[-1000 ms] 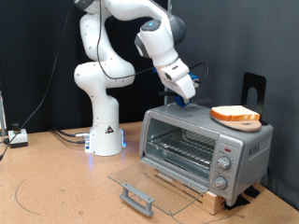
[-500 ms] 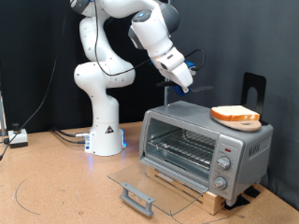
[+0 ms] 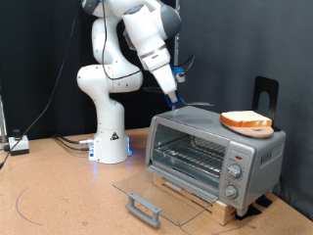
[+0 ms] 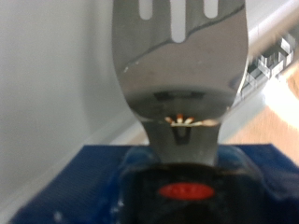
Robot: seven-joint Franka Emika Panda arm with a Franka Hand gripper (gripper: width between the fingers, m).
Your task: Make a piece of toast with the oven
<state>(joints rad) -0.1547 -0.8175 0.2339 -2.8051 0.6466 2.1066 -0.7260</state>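
While the piece of toast [image 3: 246, 121] sits on a flat round plate [image 3: 256, 130] on top of the oven [image 3: 215, 157], toward the oven's knob end, the oven door [image 3: 156, 195] is already dropped open onto the counter [image 3: 59, 196] and the wire rack [image 3: 189, 157] inside is bare. Toast's long axis runs roughly along the oven's top, parallel to its front face. Two knobs [image 3: 234, 170] stack on the panel at the same end as the toast. Tool [image 3: 174, 86] hangs in the air above the oven's far top edge, at the end away from the knobs, clamped on a metal spatula [image 3: 188, 102] by its dark handle; wrist view shows the slotted blade [image 4: 180, 56] sticking straight out ahead of the tool, blue fabric around the handle base. Blade tip reaches out over the oven's top, apart from the toast, no contact. Key relation: toast lies from the tool further along the oven top toward the knob end and lower, so the blade already points roughly its way. Toast not yet in the oven.
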